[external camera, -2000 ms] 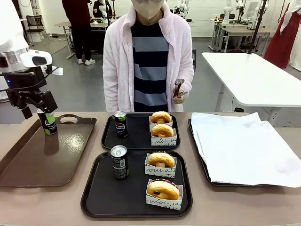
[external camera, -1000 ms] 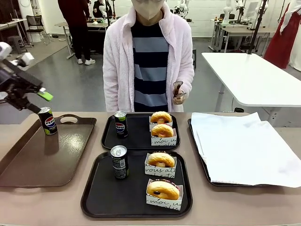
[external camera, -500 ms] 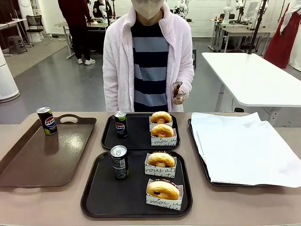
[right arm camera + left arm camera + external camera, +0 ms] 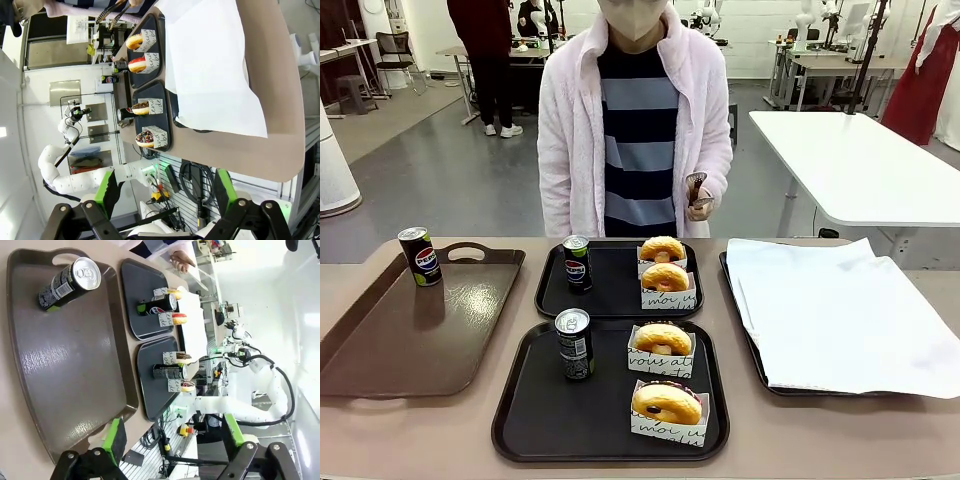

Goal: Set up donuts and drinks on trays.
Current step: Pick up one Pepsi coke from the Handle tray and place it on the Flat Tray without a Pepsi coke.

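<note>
Partly hidden behind its neighbour, the rear donut (image 4: 662, 247) sits boxed.

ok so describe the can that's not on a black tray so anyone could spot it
Find the brown handled tray at the table's left end. The can stands upright in its far corner by the handle, alone there, while the other two cans sit beside boxed donuts.

Bright, even room light; glare on brown tray (image 4: 470, 300); wrist views warped.
</note>
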`<state>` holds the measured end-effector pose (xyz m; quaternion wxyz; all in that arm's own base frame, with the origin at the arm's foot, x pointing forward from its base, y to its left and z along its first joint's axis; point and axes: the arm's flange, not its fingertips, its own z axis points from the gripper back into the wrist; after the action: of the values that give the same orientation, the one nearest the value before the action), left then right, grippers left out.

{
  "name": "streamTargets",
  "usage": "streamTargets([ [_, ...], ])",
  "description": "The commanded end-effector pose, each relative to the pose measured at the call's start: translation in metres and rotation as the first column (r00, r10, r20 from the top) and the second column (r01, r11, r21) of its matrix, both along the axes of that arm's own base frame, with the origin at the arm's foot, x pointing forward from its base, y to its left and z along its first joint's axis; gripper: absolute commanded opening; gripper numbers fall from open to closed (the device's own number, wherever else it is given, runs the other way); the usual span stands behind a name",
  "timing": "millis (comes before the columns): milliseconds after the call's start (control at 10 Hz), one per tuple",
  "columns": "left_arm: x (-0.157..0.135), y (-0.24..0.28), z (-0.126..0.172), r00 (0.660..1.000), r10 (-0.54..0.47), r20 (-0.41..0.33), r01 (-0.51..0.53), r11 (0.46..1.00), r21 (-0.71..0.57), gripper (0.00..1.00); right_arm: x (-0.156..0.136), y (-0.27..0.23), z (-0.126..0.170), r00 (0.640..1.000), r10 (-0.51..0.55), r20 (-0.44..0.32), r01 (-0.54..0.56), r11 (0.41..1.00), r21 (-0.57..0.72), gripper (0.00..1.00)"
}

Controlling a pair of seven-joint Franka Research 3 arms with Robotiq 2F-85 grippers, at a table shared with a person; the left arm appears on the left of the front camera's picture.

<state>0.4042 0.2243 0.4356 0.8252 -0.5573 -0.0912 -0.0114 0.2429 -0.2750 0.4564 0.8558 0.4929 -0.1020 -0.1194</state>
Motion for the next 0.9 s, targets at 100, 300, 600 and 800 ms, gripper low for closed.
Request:
streamTargets([
  [100, -0.0034, -0.0008, 0.0011, 1.0, 0.02, 0.022, -0.02, 1.0, 0.019, 0.99, 0.0012, -0.0016, 0.0001, 1.0, 0.004, 0.027, -0.005, 1.0, 0.019, 1.0],
  [300, -0.0034, -0.0008, 0.0011, 1.0, 0.02, 0.022, -0.02, 1.0, 0.019, 0.99, 0.0012, -0.0016, 0.0001, 1.0, 0.004, 0.027, -0.005, 1.0, 0.019, 1.0],
  [600, -0.0034, -0.0008, 0.0011, 1.0, 0.02, 0.022, -0.02, 1.0, 0.019, 0.99, 0.0012, -0.0016, 0.0001, 1.0, 0.004, 0.027, -0.005, 1.0, 0.019, 1.0],
  [800, -0.0034, -0.0008, 0.0011, 1.0, 0.02, 0.022, -0.02, 1.0, 0.019, 0.99, 0.0012, -0.0016, 0.0001, 1.0, 0.004, 0.027, -0.005, 1.0, 0.019, 1.0],
])
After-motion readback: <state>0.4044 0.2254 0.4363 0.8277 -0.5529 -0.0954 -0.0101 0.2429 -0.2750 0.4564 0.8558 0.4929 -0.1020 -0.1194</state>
